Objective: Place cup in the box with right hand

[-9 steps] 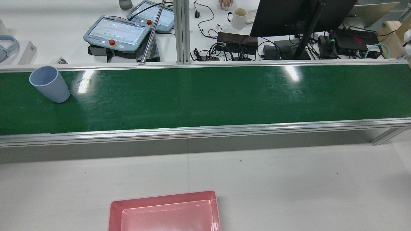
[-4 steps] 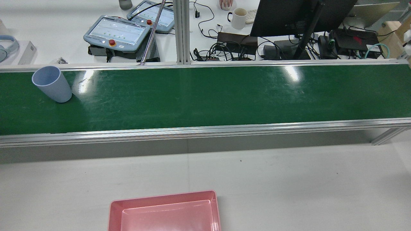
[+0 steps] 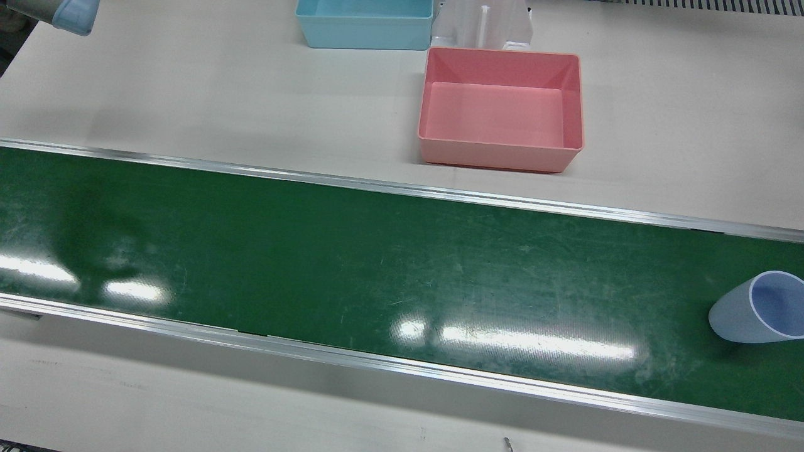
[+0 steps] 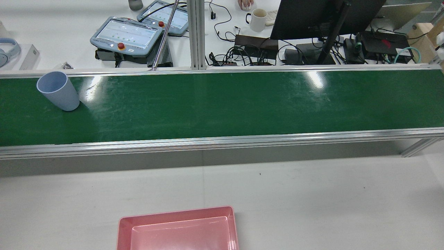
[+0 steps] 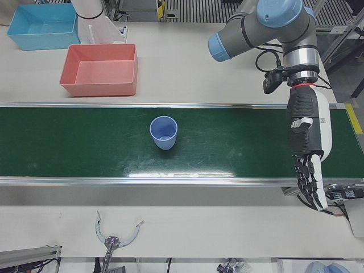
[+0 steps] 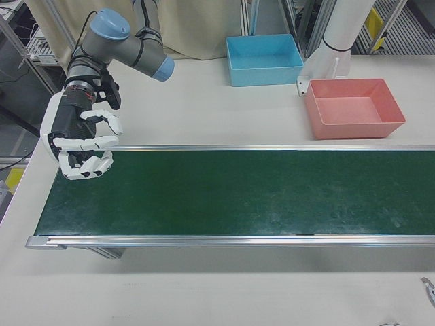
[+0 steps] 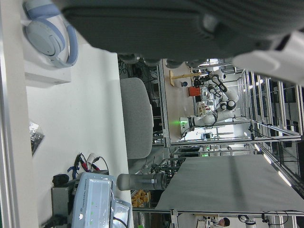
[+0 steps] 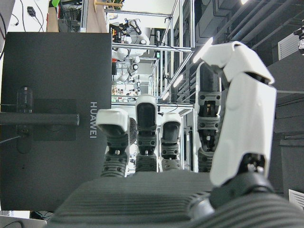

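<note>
Rear view: glossy green conveyor belt point(image 4: 222, 104)

1. Even, bright overhead lighting is seen in all views.
2. White glare patches are reflected on the green belt point(image 3: 352, 263).
3. Only soft, faint shadows are cast.
4. The near palm in the left hand view is blurred.

Brand on monitor: "HUAWEI", in pale letters on the dark back of the monitor point(image 8: 57, 118), running sideways just beside its stand mount in the right hand view.
Pendant by the monitor: the teach pendant point(image 4: 126, 36) shows a lit screen, the screen's writing too small to read.
Other text: "UNIVERSAL ROBOTS" on the edge of the teach pendant in the left hand view.
</note>
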{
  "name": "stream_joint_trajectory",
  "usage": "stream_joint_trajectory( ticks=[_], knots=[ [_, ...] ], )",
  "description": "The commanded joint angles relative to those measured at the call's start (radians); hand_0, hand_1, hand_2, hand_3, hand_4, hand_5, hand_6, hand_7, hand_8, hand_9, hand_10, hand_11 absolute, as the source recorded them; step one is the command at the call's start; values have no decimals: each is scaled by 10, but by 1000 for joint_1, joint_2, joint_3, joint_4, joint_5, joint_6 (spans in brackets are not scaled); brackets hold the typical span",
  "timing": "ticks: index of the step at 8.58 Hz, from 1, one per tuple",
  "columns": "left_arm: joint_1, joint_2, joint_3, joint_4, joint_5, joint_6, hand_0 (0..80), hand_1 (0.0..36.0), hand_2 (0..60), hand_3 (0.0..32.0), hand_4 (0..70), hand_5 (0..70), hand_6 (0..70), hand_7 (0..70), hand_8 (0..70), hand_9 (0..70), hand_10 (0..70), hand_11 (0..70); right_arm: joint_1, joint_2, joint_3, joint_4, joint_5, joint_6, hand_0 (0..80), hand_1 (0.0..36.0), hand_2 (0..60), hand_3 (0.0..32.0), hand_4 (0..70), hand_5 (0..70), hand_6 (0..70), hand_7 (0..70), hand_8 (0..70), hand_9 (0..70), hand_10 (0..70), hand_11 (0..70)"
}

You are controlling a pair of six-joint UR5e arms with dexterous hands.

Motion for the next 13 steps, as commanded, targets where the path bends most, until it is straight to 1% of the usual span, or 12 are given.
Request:
stream_joint_trajectory(
  ticks=[1,3,5,6,8,9,10,11,13],
  knots=[
    [0,0,0,0,0,-1,0,0,0,0,0,0,0,0,0,0,0,0,-1,0,-1,-1,0,0,558,232,340,0,605,127,229,700,398,576,494,700],
    [0,0,0,0,0,-1,0,0,0,0,0,0,0,0,0,0,0,0,0,-2,1,1,0,2,557,230,337,0,600,126,226,700,397,573,490,696],
    [-2,0,0,0,0,1,0,0,0,0,0,0,0,0,0,0,0,0,0,-2,4,1,-2,2,563,236,341,0,601,126,225,700,393,568,476,678],
    [0,0,0,0,0,-1,0,0,0,0,0,0,0,0,0,0,0,0,0,-2,2,-1,-2,2,564,236,341,0,603,127,227,700,395,572,481,685],
    [0,0,0,0,0,1,0,0,0,0,0,0,0,0,0,0,0,0,0,-2,4,-1,0,2,563,238,337,0,576,125,218,700,383,554,468,666],
    [0,0,0,0,0,1,0,0,0,0,0,0,0,0,0,0,0,0,0,-2,4,-1,0,2,566,240,337,0,585,127,221,700,387,559,470,669],
    [0,0,0,0,0,1,0,0,0,0,0,0,0,0,0,0,0,0,-1,2,4,-1,0,0,569,241,343,0,613,128,229,700,397,575,475,677],
    [0,0,0,0,0,-1,0,0,0,0,0,0,0,0,0,0,0,0,0,2,4,-1,0,0,567,241,346,0,616,127,230,700,398,576,476,678],
    [0,0,0,0,0,1,0,0,0,0,0,0,0,0,0,0,0,0,0,-2,5,-1,0,0,564,239,334,0,585,125,219,700,382,553,462,658]
  ],
)
